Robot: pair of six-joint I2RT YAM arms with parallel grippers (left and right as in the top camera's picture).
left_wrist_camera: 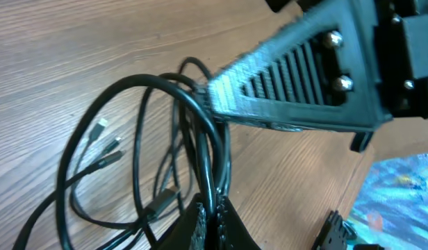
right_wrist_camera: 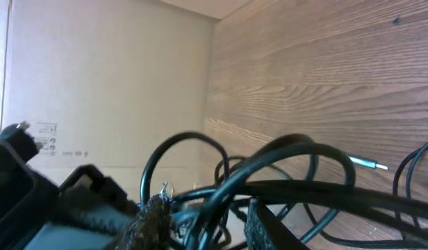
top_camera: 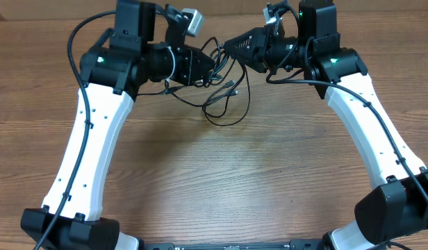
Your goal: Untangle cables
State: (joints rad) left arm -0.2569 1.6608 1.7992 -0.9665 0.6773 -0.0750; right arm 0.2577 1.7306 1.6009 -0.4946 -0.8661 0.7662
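The job is at its opening step: both arms meet over the cables (top_camera: pixel 223 83), which hang in one knot above the far middle of the bench (top_camera: pixel 221 187), a slack loop trailing toward the near side.

The left tool (left_wrist_camera: pixel 214 219) is pressed together on the cables, pinching a cord where several cross. The right tool (right_wrist_camera: pixel 203 222) has its fingers apart with a few cords running through the gap. I cannot tell whether it grips them yet.

As I judge it, the next move calls for the right tool to settle on a single cord, not the whole bunch, and then for the two arms to draw apart gently so the loops slide free instead of cinching tighter.

The cords are thin, black and glossy, looping over one another, with small plugs (left_wrist_camera: pixel 103 130) hanging loose above the wood.
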